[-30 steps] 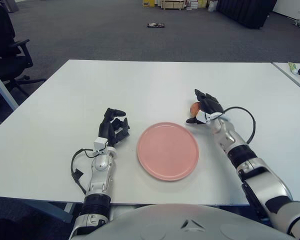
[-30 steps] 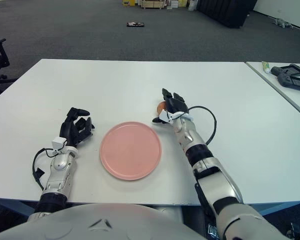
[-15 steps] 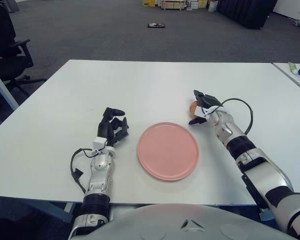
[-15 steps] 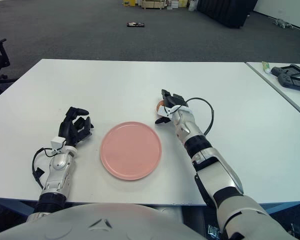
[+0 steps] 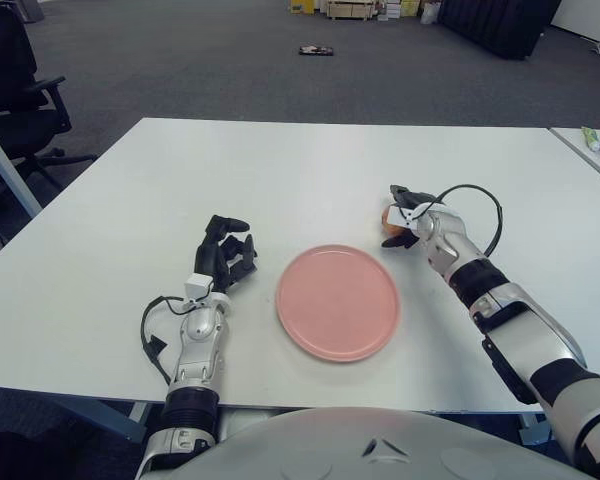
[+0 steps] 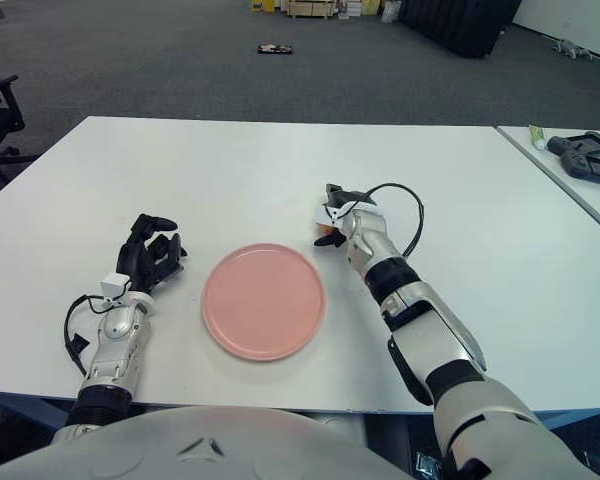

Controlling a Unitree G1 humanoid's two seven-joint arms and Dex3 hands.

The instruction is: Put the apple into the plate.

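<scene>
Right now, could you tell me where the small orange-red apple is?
The apple sits on the white table, within the right hand, just beyond the pink plate's far right edge.

A big white table (image 5: 310, 165) stands on a dark grey carpet floor (image 5: 230, 70). A black office chair (image 5: 20, 100) sits to the left. Another white table (image 6: 580, 170) is on the right. Boxes (image 5: 345, 8) sit far back.

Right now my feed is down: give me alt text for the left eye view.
The right hand is open around the apple on the white table, just beyond the right rim of the empty pink plate. The left hand shows left of the plate, fingers curled, holding nothing.
</scene>
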